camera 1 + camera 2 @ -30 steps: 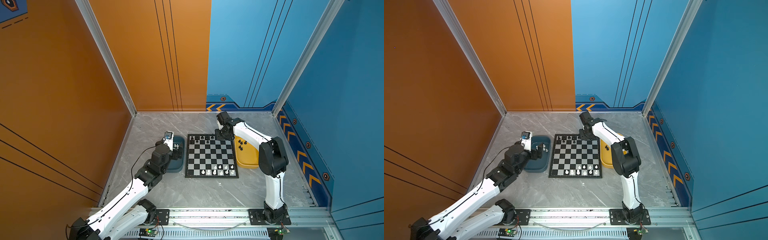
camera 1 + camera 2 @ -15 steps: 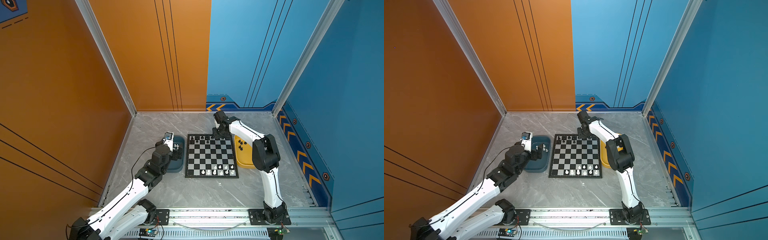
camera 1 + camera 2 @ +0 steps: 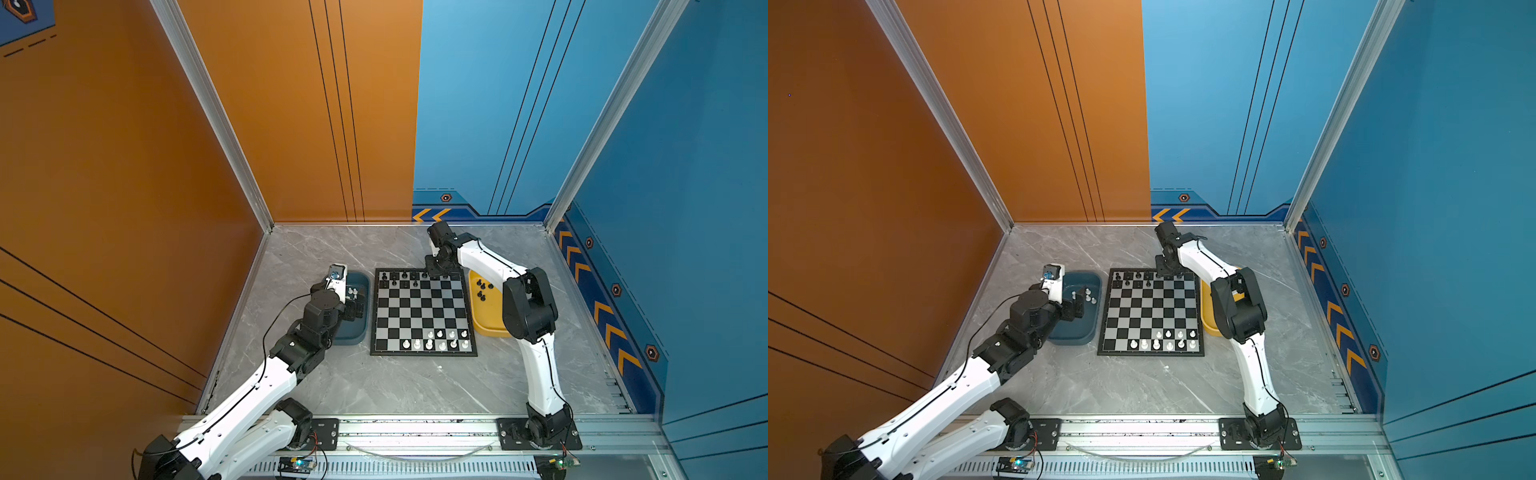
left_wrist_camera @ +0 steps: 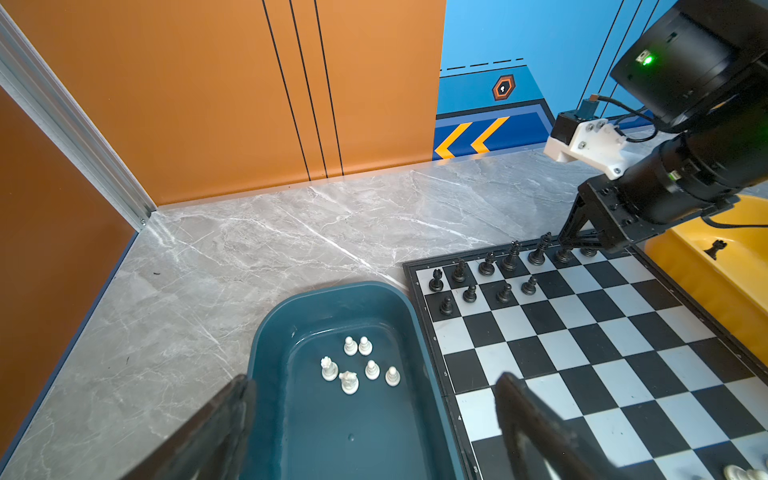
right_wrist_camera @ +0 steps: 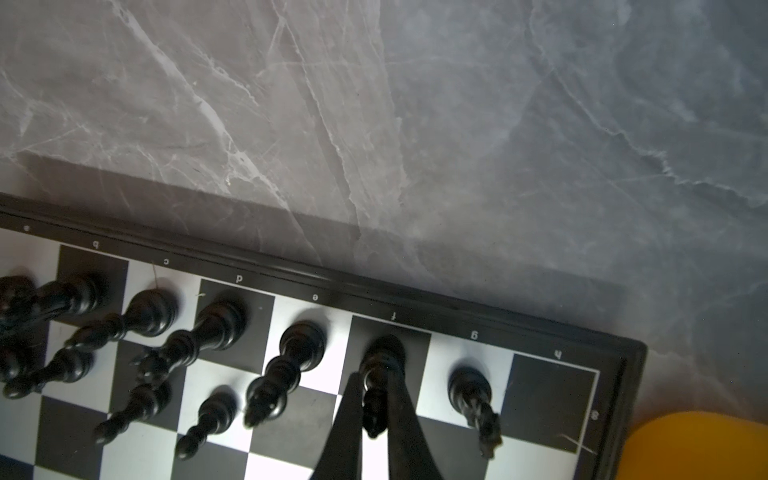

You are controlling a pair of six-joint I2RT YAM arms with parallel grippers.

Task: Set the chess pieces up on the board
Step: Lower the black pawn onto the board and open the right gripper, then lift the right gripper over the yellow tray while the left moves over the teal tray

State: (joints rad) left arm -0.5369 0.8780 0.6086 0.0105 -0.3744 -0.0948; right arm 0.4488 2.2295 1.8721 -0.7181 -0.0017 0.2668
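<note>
My right gripper (image 5: 374, 419) pinches a black chessman (image 5: 382, 357) standing on the back-row f square of the board (image 5: 552, 386). My left gripper (image 4: 374, 380) hangs wide open over the teal tray (image 4: 332, 440) holding white chessmen (image 4: 350, 382).

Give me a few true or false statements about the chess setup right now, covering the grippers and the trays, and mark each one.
1. The right gripper is shut on a black piece standing on the board's far row. True.
2. The left gripper holds a white piece. False: it is open and empty above the teal tray.
3. The teal tray holds black pieces. False: six white pieces are in it.
4. Black pieces lie in the yellow tray. True.
</note>
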